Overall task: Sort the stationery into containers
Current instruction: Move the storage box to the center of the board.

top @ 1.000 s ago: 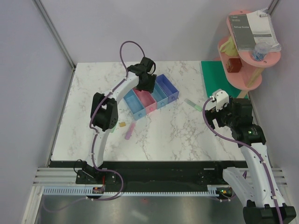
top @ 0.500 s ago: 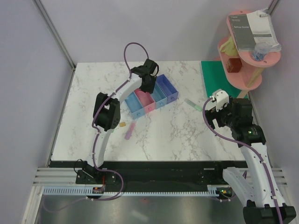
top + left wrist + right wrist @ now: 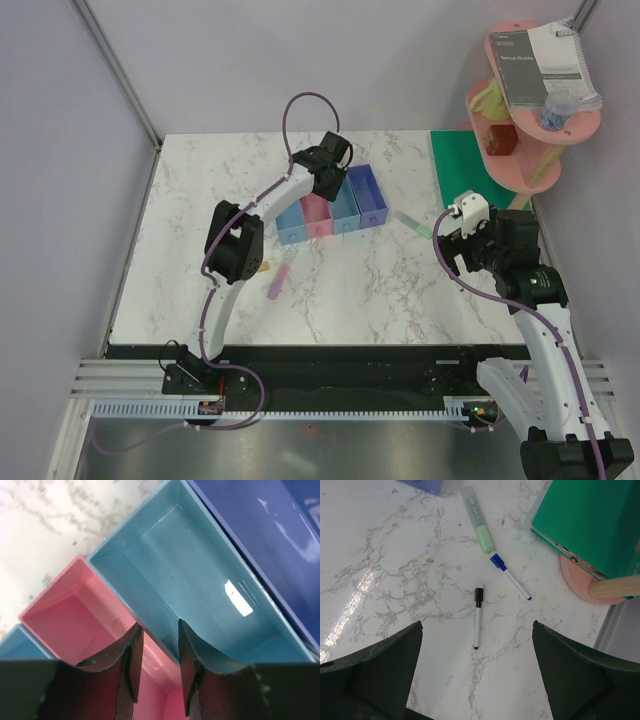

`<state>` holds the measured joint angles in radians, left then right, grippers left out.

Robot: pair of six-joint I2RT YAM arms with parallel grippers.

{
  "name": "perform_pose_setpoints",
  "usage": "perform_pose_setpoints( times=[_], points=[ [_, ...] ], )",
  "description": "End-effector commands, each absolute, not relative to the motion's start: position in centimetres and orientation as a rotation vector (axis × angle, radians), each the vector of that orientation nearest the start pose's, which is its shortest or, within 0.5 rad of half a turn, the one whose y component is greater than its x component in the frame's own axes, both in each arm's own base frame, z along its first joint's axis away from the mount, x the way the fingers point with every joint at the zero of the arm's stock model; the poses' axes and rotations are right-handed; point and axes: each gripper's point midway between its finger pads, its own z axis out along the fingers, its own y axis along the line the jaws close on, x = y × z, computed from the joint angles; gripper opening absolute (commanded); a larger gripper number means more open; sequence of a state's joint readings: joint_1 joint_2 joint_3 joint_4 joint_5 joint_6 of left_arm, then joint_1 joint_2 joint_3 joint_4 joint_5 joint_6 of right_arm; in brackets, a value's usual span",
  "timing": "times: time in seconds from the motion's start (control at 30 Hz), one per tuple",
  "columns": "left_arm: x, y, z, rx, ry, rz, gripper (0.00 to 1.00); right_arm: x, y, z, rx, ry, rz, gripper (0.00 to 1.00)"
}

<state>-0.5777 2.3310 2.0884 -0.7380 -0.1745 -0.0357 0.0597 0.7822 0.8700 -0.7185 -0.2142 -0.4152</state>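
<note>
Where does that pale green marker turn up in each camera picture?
Top external: the green marker lies right of the dark blue bin.
Left wrist: not in view.
Right wrist: top centre, above the blue-capped pen.
Shared landmark: the dark blue bin, also in the left wrist's upper right and, as a corner, at the right wrist's top edge.

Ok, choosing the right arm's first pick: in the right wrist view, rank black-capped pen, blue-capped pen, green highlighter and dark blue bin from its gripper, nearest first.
1. Black-capped pen, centred ahead of the right gripper.
2. Blue-capped pen, just beyond, to the right.
3. Green highlighter, farther, top centre.
4. Dark blue bin, corner at top edge, left.
</note>
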Motion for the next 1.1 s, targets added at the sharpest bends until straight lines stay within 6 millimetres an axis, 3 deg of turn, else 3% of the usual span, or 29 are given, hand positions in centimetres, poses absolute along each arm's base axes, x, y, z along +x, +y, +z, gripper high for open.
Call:
perform_pose_setpoints(
  times=[0.0,0.23,0.73,1.07],
  points=[
    [46.2,-33.4,5.4,0.905,2.357,-0.099,0.41,25.2,4.2,20.9,-0.629,2.061,0.063,0.98],
    [46.7,-34.6,5.7,0.94,2.304,-0.074,0.42,25.3,4.0,21.0,-0.635,2.058,0.051,0.98],
    [49.8,-31.3,4.8,0.831,2.308,0.103,0.44,24.9,3.9,20.7,-0.631,2.06,0.048,0.98],
    [49.2,-30.3,4.5,0.741,2.385,0.082,0.44,24.9,4.0,20.7,-0.627,2.059,0.056,0.98]
  ],
)
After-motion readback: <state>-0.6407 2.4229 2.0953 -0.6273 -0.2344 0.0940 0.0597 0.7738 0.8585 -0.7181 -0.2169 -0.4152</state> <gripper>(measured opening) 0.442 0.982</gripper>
